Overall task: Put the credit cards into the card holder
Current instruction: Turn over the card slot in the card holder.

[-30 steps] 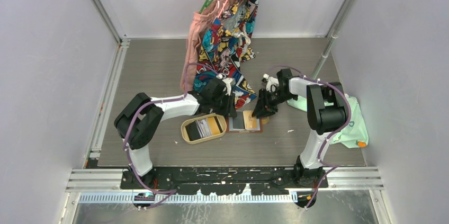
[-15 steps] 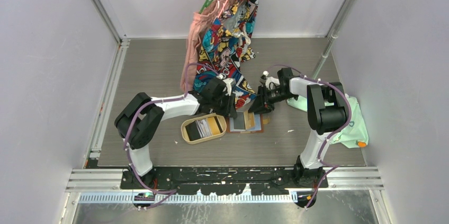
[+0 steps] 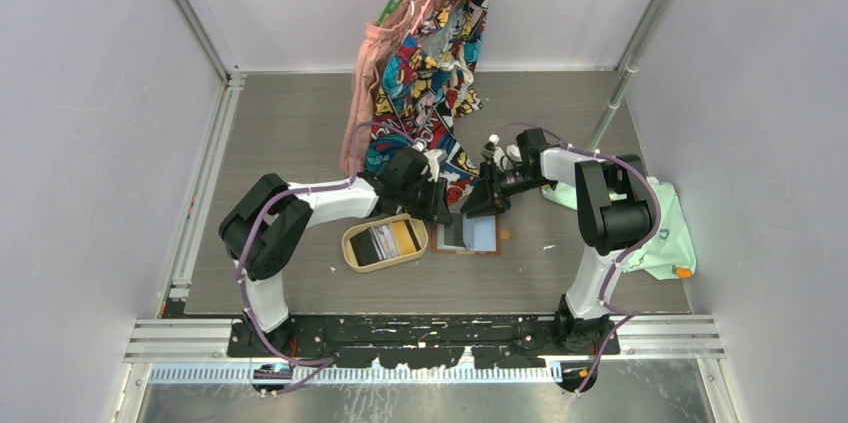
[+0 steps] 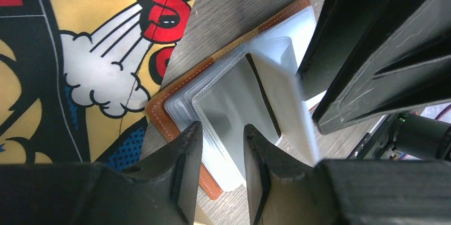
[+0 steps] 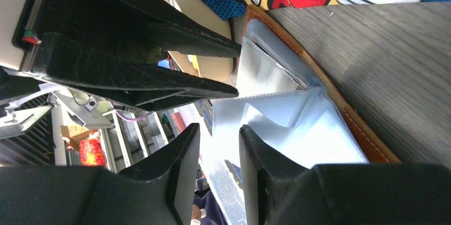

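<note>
Right gripper [image 5: 218, 129] has slid left over the card holder [image 3: 482, 235], jaws narrow. Left gripper [image 4: 222, 129], also narrow, overhangs its left edge.

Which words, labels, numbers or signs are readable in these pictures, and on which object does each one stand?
"S": large red letter on the comic-print cloth; the letters beside it are cut off.
On the credit cards in the wooden tray: any print is too small to read.
On the card holder: no text visible.
</note>
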